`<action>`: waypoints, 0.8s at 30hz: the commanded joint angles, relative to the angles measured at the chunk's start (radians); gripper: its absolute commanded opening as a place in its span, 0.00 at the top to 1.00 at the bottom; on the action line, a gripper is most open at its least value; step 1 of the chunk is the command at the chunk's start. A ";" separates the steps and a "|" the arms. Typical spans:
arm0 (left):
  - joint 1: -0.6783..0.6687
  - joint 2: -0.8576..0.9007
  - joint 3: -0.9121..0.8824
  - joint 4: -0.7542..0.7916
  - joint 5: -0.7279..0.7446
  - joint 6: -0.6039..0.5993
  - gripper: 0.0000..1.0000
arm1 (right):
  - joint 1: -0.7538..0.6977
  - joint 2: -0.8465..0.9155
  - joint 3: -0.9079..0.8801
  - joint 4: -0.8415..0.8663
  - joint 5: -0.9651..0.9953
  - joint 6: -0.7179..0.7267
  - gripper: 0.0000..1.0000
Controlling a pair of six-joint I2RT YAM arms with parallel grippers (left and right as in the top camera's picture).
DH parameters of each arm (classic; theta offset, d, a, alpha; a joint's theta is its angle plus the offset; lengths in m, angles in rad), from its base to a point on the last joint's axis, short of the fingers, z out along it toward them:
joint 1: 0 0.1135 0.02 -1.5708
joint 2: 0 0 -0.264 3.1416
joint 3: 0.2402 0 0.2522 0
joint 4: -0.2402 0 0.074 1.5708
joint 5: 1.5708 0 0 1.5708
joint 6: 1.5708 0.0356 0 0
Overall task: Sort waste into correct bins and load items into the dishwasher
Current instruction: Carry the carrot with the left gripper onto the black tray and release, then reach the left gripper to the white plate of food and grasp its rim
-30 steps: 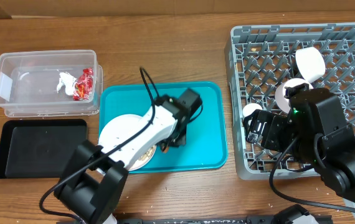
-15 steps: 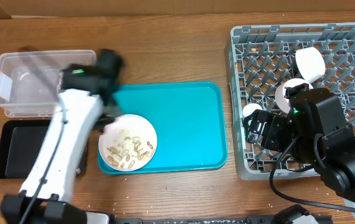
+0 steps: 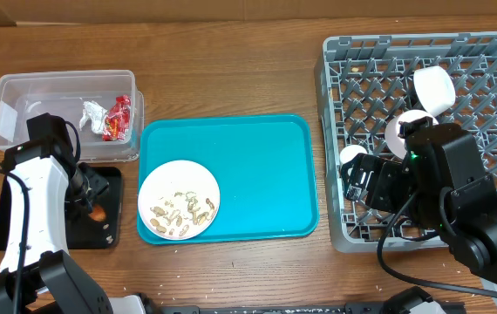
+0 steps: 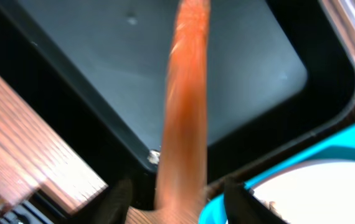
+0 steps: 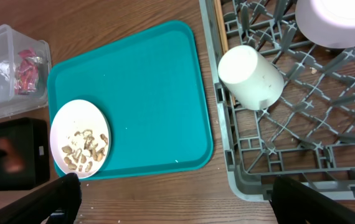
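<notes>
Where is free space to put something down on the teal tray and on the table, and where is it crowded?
The teal tray is bare right of the plate holding food scraps. Bare wood runs between tray and dish rack, and behind the tray. It is crowded around the black tray, where the left gripper holds the carrot beside the clear tub.

Wooden table (image 3: 231, 78): tub (image 3: 22, 92), trays, rack (image 3: 493, 52).
</notes>
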 commanded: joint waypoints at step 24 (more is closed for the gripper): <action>-0.933 0.035 -0.050 0.242 -0.074 0.113 0.64 | -0.001 0.000 0.006 0.011 0.025 0.001 0.00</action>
